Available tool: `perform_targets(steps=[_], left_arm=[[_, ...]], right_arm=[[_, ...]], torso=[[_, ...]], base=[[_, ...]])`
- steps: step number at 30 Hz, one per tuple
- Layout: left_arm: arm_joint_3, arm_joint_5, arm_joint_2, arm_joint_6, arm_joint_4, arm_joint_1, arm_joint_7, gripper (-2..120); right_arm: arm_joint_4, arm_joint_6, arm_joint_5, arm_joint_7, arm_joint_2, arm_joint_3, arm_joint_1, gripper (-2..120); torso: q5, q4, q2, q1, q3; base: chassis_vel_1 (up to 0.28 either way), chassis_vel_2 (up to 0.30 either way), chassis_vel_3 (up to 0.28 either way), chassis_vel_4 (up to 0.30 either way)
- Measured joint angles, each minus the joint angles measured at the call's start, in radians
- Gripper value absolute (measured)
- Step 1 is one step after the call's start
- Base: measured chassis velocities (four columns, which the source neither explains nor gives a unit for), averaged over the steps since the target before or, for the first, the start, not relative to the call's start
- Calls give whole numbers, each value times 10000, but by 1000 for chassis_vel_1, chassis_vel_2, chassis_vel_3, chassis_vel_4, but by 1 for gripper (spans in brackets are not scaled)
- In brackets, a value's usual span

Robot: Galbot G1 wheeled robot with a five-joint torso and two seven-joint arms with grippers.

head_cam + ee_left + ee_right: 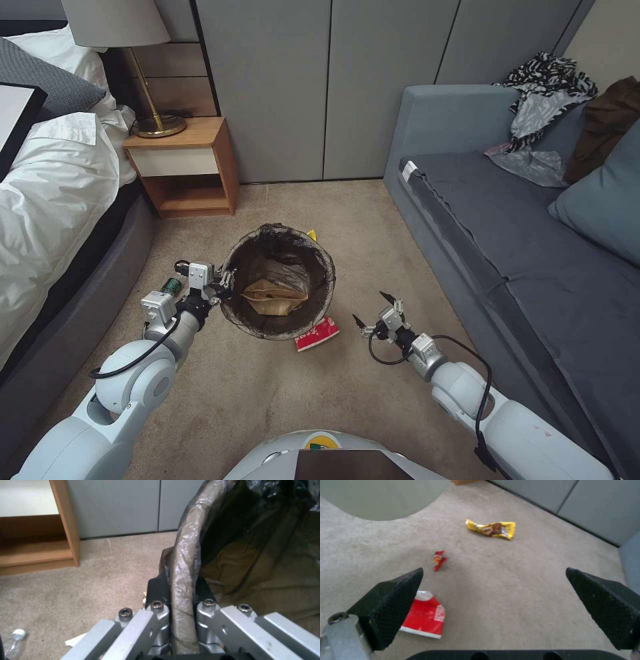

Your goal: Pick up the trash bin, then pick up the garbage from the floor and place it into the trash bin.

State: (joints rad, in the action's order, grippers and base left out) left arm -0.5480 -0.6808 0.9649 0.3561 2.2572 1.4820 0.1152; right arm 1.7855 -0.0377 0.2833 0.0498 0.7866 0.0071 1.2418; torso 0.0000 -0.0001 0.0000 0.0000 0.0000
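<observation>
Already the left hand (223,283) was clamped on the rim of the trash bin (278,281), one finger inside and one outside the dark liner, holding it above the carpet with a tan paper bag (275,297) inside. So the collecting step seemed in hand. The right hand (375,312) hovered empty, fingers spread wide, near a red snack packet (317,334). Next, judging by this, it needed to descend onto that packet; a yellow wrapper (491,529) lay farther off.

Glossy white arm shells end in silver wrist blocks, each trailing a black cable. The left gripper (223,283) has grey metal links with hex screws; the right gripper (375,312) carries black textured wedge pads.
</observation>
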Motion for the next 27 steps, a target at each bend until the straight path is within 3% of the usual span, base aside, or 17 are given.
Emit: perform_targets(steps=[8, 27], left_arm=[[4, 9, 73, -2, -19, 0, 0, 4], [-12, 14, 100, -2, -19, -24, 13, 4]], right_arm=[[-648, -186, 366, -210, 21, -1063, -1131, 100], [-983, -78, 416, -134, 134, -1691, -1595, 100]], torso=[[0, 3, 0, 0, 0], [0, 0, 0, 0, 0]], base=[[0, 0, 0, 0], [0, 0, 0, 0]])
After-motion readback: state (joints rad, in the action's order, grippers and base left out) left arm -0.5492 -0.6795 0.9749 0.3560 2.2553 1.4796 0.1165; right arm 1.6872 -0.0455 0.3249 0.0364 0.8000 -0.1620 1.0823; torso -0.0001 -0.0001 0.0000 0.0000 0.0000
